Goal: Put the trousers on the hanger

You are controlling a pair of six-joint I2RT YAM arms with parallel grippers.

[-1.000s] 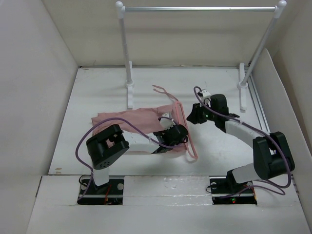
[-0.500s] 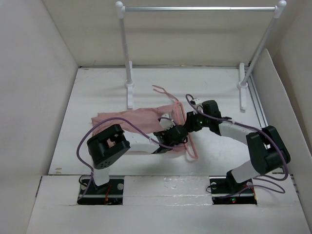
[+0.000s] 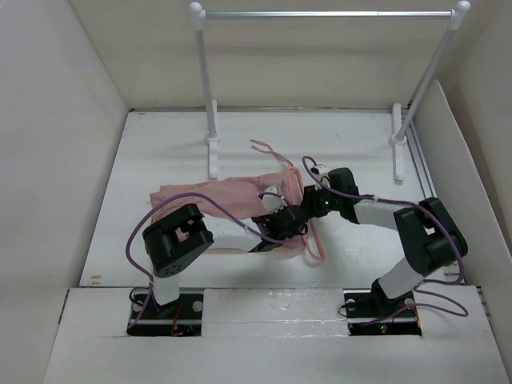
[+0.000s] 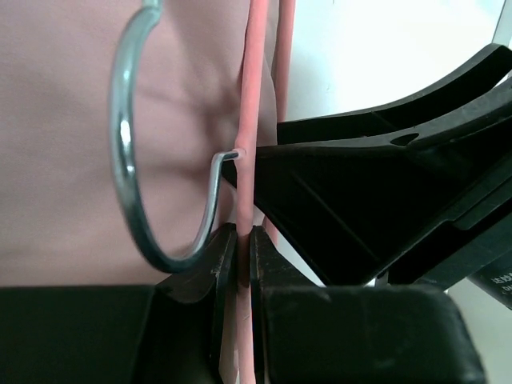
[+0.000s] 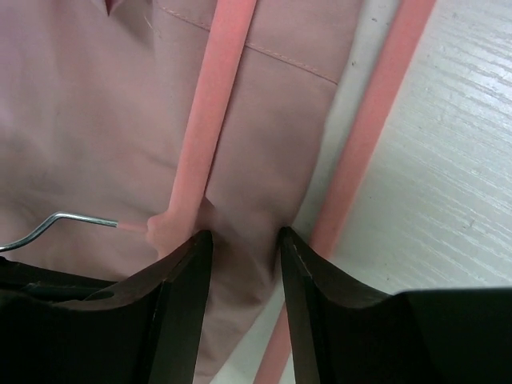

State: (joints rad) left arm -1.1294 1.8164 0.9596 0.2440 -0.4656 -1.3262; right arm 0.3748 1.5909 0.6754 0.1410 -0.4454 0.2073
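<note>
The dusty-pink trousers [image 3: 204, 194] lie flat on the table, left of centre. The thin pink hanger [image 3: 310, 232] lies over their right end, its metal hook [image 4: 124, 152] sticking up off the fabric. My left gripper [image 3: 290, 219] is shut on one pink bar of the hanger [image 4: 245, 160]. My right gripper [image 3: 307, 205] is open right beside the left one. In the right wrist view its jaws [image 5: 244, 250] stand astride a fold of the trousers [image 5: 264, 160], between the hanger's two bars [image 5: 214, 104]. Its black fingers [image 4: 384, 200] fill the right of the left wrist view.
The white-and-metal garment rail [image 3: 328, 14] stands at the back, with one foot [image 3: 212, 156] close behind the trousers and the other foot [image 3: 398, 152] at the right. White walls enclose the table on the left, back and right.
My right gripper has moved left and down from open table to the hanger, ending against my left gripper over the trousers' edge. The left arm, hanger and trousers have stayed put.
</note>
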